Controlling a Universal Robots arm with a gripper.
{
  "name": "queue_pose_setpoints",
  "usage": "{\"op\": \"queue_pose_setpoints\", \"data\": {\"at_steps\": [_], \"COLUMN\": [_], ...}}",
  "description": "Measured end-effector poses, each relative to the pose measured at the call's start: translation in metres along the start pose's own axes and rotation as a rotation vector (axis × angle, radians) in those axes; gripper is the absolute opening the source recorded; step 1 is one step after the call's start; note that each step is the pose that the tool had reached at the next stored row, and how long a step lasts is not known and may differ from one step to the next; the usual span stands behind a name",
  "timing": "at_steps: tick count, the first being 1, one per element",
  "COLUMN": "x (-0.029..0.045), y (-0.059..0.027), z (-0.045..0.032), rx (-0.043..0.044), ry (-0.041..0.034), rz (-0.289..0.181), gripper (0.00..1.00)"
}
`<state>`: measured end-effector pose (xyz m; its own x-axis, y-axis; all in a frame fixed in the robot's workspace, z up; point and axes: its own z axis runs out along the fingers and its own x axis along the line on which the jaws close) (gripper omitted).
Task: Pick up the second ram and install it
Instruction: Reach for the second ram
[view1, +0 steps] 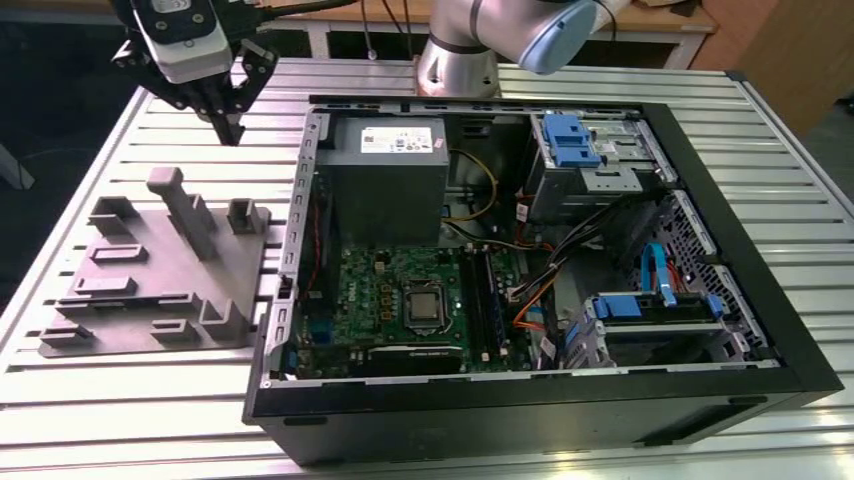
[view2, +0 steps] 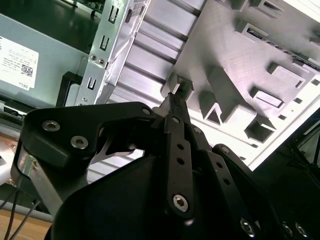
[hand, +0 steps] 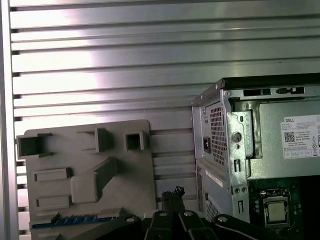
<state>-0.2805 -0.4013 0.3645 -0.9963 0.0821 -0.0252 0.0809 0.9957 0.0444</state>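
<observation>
A ram stick (hand: 70, 220), a thin blue-green strip, lies in the grey holder block (hand: 85, 170) on the table beside the case. My gripper (view1: 227, 128) hangs high over the slatted table, behind the holder block (view1: 160, 270) and off the rear corner of the open computer case (view1: 534, 250) on the exterior view's left. Its fingers (hand: 172, 194) are together with nothing between them, also in the second wrist view (view2: 172, 97). The ram slots (view1: 487, 300) run beside the processor socket (view1: 424, 308) on the green motherboard.
The power supply (view1: 387, 170) fills the case's rear corner nearest the gripper. Blue drive cages (view1: 587, 145) and loose cables (view1: 547, 270) sit on the exterior view's right. The arm's base (view1: 461, 60) stands behind the case. The holder block has raised posts (view1: 187, 210).
</observation>
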Motion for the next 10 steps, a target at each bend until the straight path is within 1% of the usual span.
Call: {"op": "queue_pose_setpoints", "data": {"at_steps": [10], "x": [0.0067], "y": [-0.0072], "z": [0.0035], "rx": [0.0], "ry": [-0.0001], "rz": [0.001], "gripper": [0.1]}}
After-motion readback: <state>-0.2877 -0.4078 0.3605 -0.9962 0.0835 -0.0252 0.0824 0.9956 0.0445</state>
